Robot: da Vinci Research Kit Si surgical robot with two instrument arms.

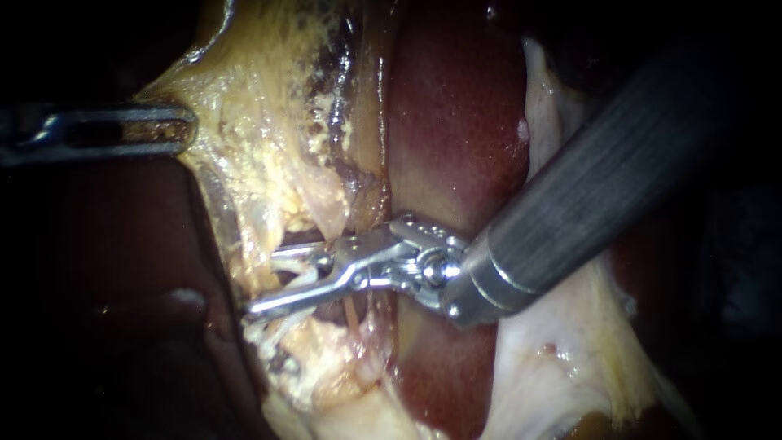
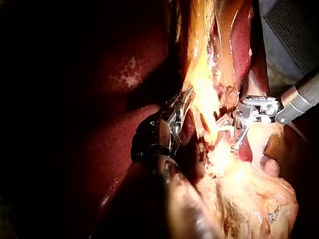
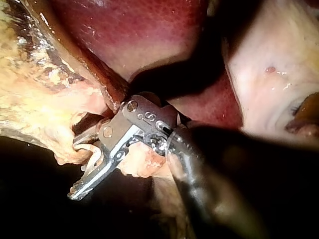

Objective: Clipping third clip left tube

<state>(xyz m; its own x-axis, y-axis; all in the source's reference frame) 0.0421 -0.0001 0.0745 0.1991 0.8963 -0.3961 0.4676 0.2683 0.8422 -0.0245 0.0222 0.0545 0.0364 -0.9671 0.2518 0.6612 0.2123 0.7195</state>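
open jaws astride the tube, clip not yet closed

the right instrument (image 1: 265, 281) comes in from the upper right. its jaws stand apart, one above and one below a pale tube (image 1: 300, 275) in the dissected window beside the liver (image 1: 440, 138). the right wrist view agrees: a gap shows between the jaws, with the whitish open clip held in it. no view shows both jaws pressing on the tube, so they read as open around it rather than clamped. the endoscope view does not make plain whether this is the left tube of the task, and any clips already seated are too small to pick out. the left instrument (image 1: 183, 130) enters from the left with its jaws closed together on the edge of the yellowish tissue (image 1: 261, 155), holding it stretched away from the window.

judged from this, the step in hand is closing the clip. several things could go wrong:
- the jaw tips may not reach fully past the tube, so the clip would pinch only part of it and slip.
- loose strands and fat beside the tube could be caught in the bite.
- the lower jaw tip lies near dark tissue behind it and could snag there.
- if the left instrument's hold on the slick tissue gives, the tube would go slack and shift within the open jaws.
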